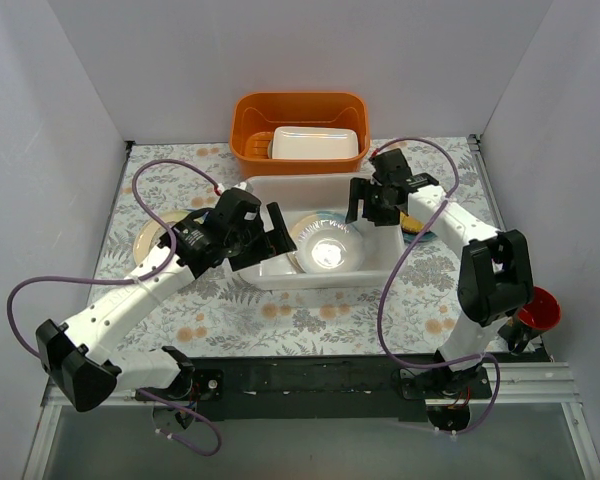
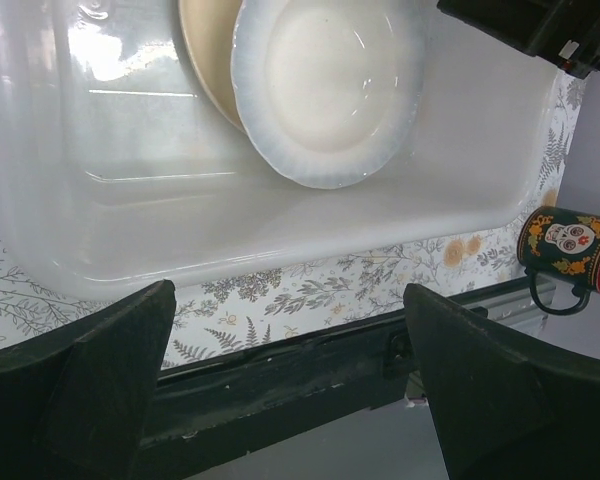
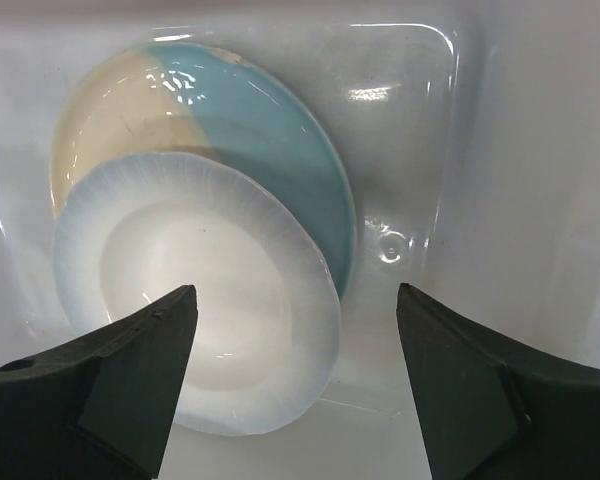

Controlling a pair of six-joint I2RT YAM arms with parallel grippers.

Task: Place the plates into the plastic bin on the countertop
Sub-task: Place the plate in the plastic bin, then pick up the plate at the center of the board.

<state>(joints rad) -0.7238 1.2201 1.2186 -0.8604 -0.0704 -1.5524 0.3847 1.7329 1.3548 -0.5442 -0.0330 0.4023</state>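
Note:
The plastic bin [image 1: 375, 262] sits mid-countertop [image 1: 310, 315]. Inside it lies a white plate with a pale blue rim [image 1: 330, 252] [image 3: 195, 320] [image 2: 325, 90], resting on a half teal, half cream plate [image 3: 270, 130]. My right gripper [image 3: 295, 290] [image 1: 373, 212] hovers open over the bin's right part, and the white plate lies below it, free of the fingers. My left gripper [image 1: 280, 238] [image 2: 288, 295] is open and empty at the bin's left near side. A cream plate [image 1: 150, 235] lies on the cloth at the left. A yellow and teal plate [image 1: 417, 228] shows under the right arm.
An orange tub [image 1: 300, 115] holding a small white box [image 1: 315, 143] stands behind the bin. A red and black skull mug [image 1: 540, 308] [image 2: 570, 250] stands at the near right corner. The black base rail [image 1: 320, 375] runs along the near edge.

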